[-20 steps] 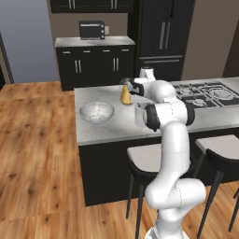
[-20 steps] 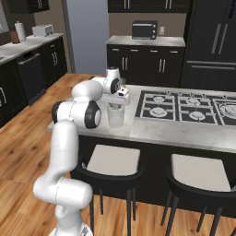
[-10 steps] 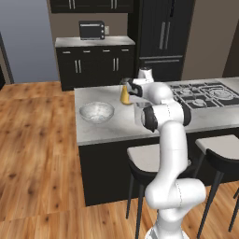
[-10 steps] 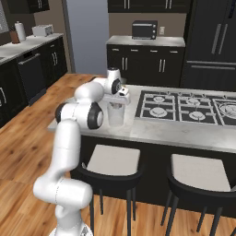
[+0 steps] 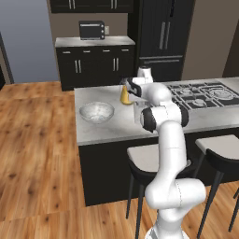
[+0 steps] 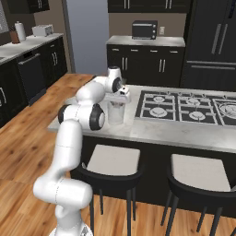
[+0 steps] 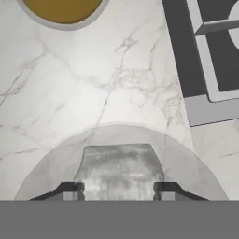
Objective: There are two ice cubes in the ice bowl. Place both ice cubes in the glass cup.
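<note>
Hand view looked straight down into the glass cup [image 7: 186,158], whose round rim ringed the claw [image 7: 119,190], and one ice cube [image 7: 119,170] sat between the two tips, touching both, so I judged it clamped and not yet dropped. Compared with a second earlier, the hand had barely shifted and stayed above the cup. I took that to mean the carry was over and only the release was left for this cube. In the right base view the arm was reaching out over the counter, elbow low and out toward me from the cup, forearm reaching back up, wrist turned down over the cup [image 6: 115,113]. The ice bowl [image 5: 96,112] stood on the tabletop [image 5: 116,126], well apart from the cup. I could not make out its contents.
</note>
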Tool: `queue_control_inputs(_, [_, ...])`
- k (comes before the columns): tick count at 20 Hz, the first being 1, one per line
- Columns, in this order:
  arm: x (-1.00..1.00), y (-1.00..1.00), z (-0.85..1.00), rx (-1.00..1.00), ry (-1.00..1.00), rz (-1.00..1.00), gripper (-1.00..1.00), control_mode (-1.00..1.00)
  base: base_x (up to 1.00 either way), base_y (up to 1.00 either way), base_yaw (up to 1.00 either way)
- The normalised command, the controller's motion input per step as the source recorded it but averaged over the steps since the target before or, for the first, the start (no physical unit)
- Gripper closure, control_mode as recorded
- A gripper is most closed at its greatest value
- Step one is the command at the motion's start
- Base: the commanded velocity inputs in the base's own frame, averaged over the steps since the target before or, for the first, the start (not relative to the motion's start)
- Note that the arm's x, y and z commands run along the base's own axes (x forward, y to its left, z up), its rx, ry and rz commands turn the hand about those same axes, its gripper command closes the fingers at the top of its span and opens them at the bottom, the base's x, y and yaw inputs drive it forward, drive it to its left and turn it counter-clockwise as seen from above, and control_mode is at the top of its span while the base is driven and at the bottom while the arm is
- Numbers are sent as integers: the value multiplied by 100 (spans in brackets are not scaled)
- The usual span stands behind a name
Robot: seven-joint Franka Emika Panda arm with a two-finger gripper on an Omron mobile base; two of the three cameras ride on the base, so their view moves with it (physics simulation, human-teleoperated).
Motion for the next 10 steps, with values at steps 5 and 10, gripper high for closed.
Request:
queue_control_inputs(5, [-31, -1, 51, 0, -14, 0, -100, -100, 0, 0, 0])
queue_control_inputs(10, [-81, -3, 35, 0, -19, 0, -100, -100, 0, 0, 0])
